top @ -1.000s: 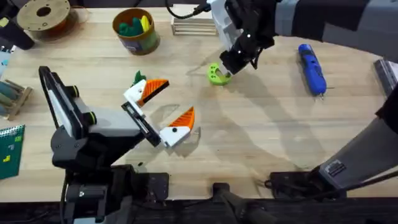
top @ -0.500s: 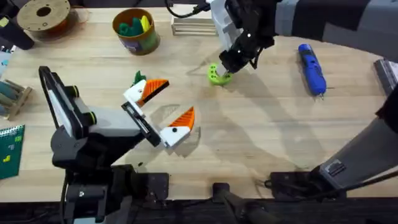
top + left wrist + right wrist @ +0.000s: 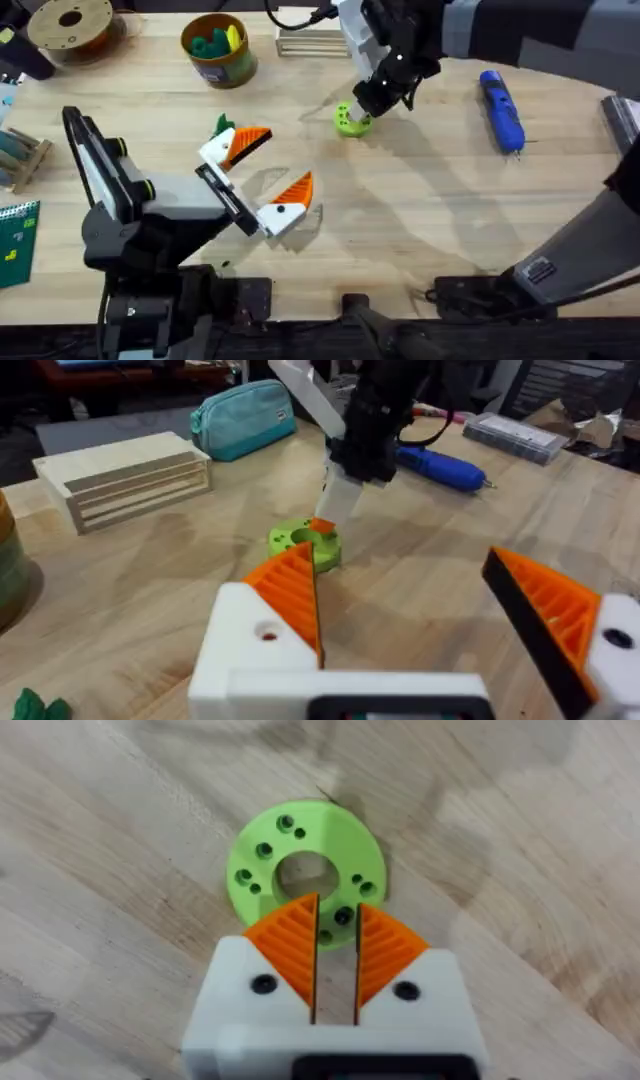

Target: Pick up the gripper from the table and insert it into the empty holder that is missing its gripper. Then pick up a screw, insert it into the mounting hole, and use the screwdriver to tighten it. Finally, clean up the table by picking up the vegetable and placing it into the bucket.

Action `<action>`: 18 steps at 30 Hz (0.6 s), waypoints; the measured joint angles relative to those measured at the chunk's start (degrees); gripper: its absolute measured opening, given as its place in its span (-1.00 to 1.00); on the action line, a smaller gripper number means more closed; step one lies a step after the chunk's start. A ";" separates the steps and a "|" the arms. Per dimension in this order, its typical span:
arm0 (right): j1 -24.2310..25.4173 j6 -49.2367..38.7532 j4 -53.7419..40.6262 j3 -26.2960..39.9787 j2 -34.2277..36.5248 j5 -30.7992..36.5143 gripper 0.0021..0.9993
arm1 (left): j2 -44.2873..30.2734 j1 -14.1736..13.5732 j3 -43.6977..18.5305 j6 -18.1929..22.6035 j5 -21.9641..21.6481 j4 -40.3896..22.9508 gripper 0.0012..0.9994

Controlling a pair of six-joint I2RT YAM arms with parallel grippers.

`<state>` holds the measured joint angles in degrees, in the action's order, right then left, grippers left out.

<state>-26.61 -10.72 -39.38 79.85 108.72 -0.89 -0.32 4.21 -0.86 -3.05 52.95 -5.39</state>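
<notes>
Across the pale wooden bench (image 3: 400,210) lie a blue screwdriver (image 3: 502,110) at far right, a slatted wooden rack (image 3: 310,42) and a mustard bucket (image 3: 218,48) at the far edge, the bucket holding green and yellow pieces. Near the middle, the left tool (image 3: 262,170) stands wide, with orange ribbed pads (image 3: 290,585) on white blocks. A dark-green vegetable (image 3: 223,124) lies just beside it. Farther right, the right tool (image 3: 335,955) is narrowed to a slit over a lime ring (image 3: 305,870), gripping nothing.

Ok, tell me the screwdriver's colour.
Bright blue; the screwdriver shows best in the overhead view.
</notes>
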 joint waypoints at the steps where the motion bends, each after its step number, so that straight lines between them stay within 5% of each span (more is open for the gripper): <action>1: 0.00 0.00 0.00 0.00 0.01 0.02 -0.63 | 0.00 0.00 0.00 0.00 0.00 0.00 0.99; 18: -1.09 0.00 0.35 -0.52 0.01 0.87 -0.63 | 0.00 0.00 0.00 0.00 0.00 0.00 0.99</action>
<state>-27.70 -10.72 -39.03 79.33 108.73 -0.01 -0.32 4.21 -0.86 -3.05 52.95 -5.39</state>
